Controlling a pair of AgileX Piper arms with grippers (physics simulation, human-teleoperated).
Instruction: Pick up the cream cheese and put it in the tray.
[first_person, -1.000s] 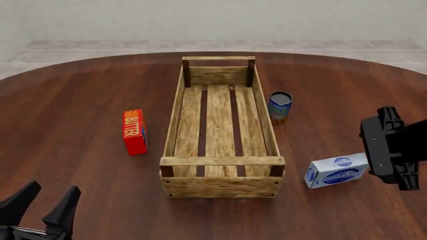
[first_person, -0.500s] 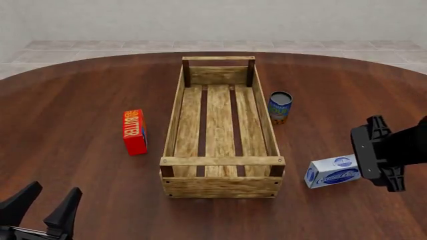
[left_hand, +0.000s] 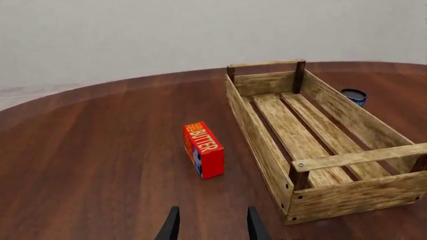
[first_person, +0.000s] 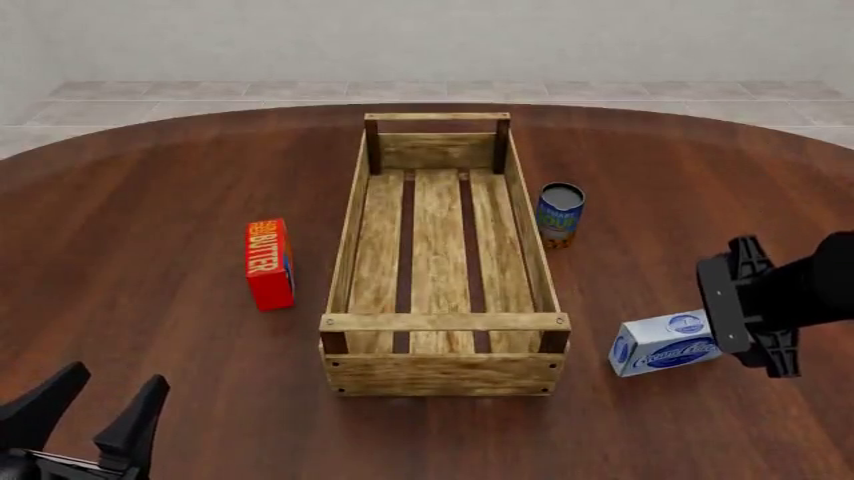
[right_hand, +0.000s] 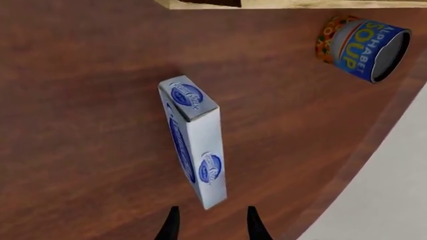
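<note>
Since earlier, right tool seemingly neared cream cheese.

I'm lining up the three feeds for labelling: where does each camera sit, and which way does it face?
Front view: fixed above the near table edge, looking forward and down at the tray; left gripper and right gripper show.
Left wrist view: behind the left gripper, facing butter box and tray.
Right wrist view: above the cream cheese, looking down; soup can beyond.
Shared: the tray appears in all three.
</note>
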